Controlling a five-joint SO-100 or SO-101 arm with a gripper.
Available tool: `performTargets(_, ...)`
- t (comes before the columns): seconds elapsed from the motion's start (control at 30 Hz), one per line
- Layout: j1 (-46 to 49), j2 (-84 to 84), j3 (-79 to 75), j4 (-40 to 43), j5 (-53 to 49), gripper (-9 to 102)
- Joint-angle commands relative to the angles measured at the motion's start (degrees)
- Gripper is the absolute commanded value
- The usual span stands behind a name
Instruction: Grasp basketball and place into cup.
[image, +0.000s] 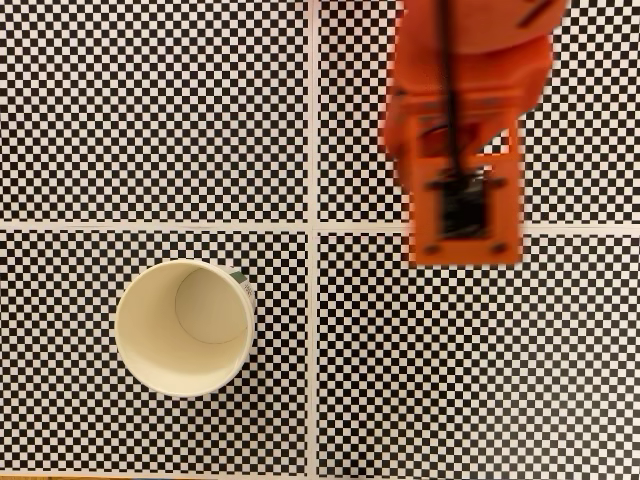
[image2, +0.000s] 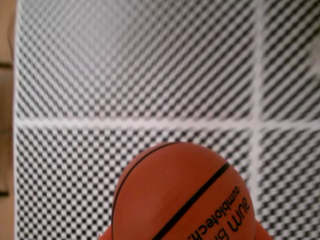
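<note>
One basketball (image2: 182, 195) sits snug in the end effector (image2: 182, 235), with orange tips peeking out at both sides of it in the wrist view. The cup (image: 184, 328) stands well off to the left of the end effector in the fixed view, on the checkered table (image: 480, 380). If the end effector lets go too soon, the ball will miss the cup and roll away. It could also bump the rim and tip the cup.

Ball (image2: 182, 197): orange-red, black seam lines, small black lettering; low centre of wrist view, close to lens, checkered surface blurred behind it.
Cup (image: 184, 327): cream-white paper, rolled rim, pale inside, green print at edge; upright, mouth open, lower left in fixed view.
</note>
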Motion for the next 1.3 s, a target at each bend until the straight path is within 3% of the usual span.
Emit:
performTargets(0.0,5.2,-2.5,-13.1,4.1,-2.9,14)
performTargets(0.6,20.4,-30.0,-47.5,6.2,-4.7,14)
performTargets(0.97,27.3,-44.8,-62.4,6.5,-4.6,13)
performTargets(1.27,32.3,-46.7,-66.8,7.6,-6.2,13)
